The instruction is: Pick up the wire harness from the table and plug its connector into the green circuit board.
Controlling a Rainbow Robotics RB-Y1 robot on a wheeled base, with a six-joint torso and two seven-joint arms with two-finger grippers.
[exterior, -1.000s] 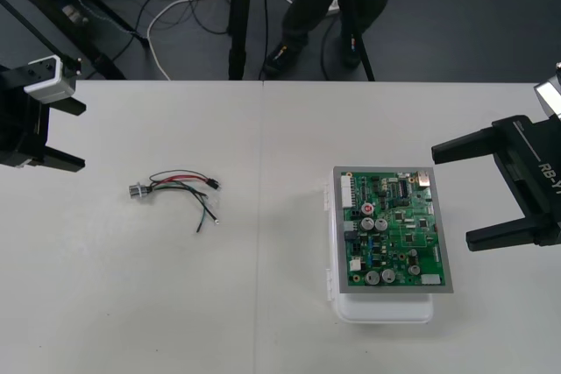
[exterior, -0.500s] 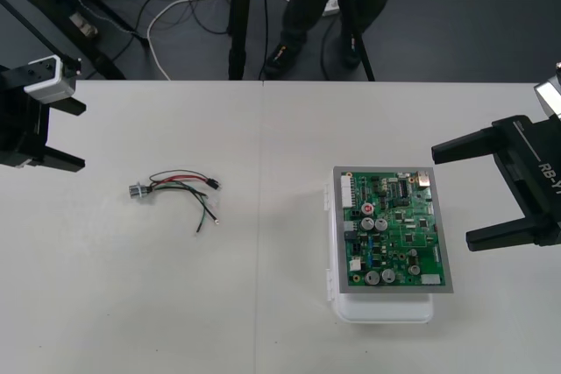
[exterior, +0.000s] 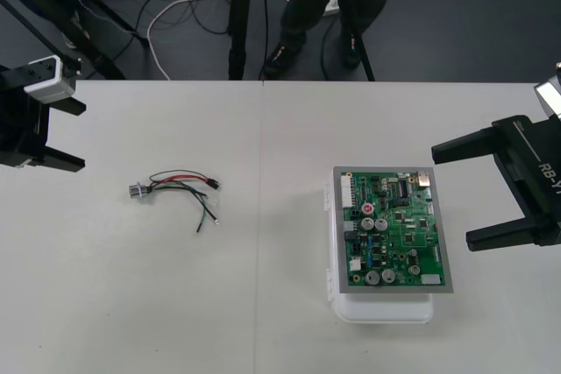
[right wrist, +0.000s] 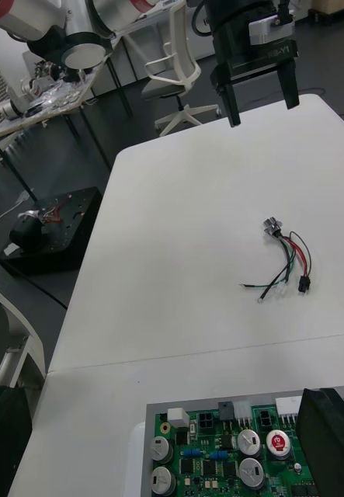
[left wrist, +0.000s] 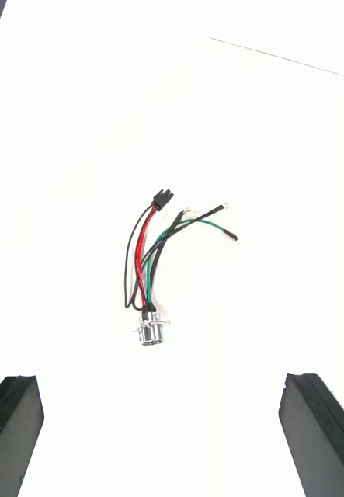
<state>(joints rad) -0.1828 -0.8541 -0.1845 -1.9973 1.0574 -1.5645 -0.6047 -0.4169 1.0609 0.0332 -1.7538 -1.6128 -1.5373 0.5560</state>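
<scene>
In the front view the left tool (exterior: 83, 136) was cut off by the left edge and the right tool (exterior: 451, 197) by the right edge. The green circuit board (exterior: 392, 227) hid most of its white base (exterior: 383, 308), and its sockets (exterior: 348, 190) were too small to tell apart. In the right wrist view the picture's edge cut off the board's near part.

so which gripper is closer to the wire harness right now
Left. The left gripper waits open at the left edge of the table, close to the wire harness; the right gripper hangs open beyond the green circuit board, far from it.
</scene>
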